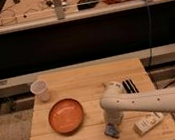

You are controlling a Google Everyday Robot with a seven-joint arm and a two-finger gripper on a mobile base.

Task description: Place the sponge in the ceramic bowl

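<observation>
Near the front edge of the worktop (86, 87), sponge (111, 130) sits directly under the gripper (112, 124), which points down, apparently for a top grasp; clamped or not, cannot tell. Ceramic bowl (66, 115) lies apart toward the left edge, no sponge inside.

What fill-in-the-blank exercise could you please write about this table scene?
1. The gripper is down at the blue-grey ____, near the front edge of the table.
2. The ceramic bowl holds ____.
3. The small white ____ stands behind the bowl.
Missing words: sponge; nothing; cup.
</observation>
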